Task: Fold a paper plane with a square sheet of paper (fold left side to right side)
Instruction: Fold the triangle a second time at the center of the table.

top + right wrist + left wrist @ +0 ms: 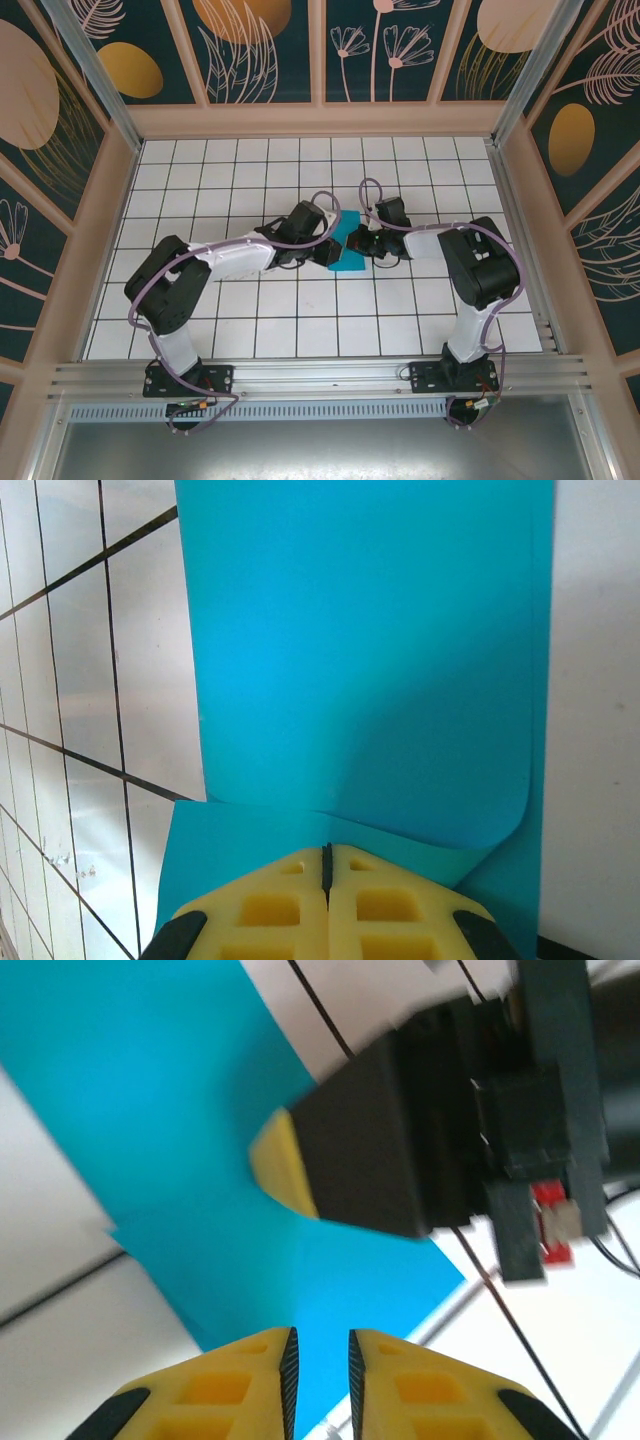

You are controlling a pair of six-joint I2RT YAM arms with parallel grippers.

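Top external: paper (347,256) lengthwise near-far.

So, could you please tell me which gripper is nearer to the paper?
Right, narrowly. The right gripper, shut, has its tip down on the paper from the right; the left gripper, jaws slightly apart, sits at its left side, contact unclear.

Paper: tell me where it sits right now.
In the top view the paper lies mid-table on the white tiles, between the left gripper on its left and the right gripper on its right.
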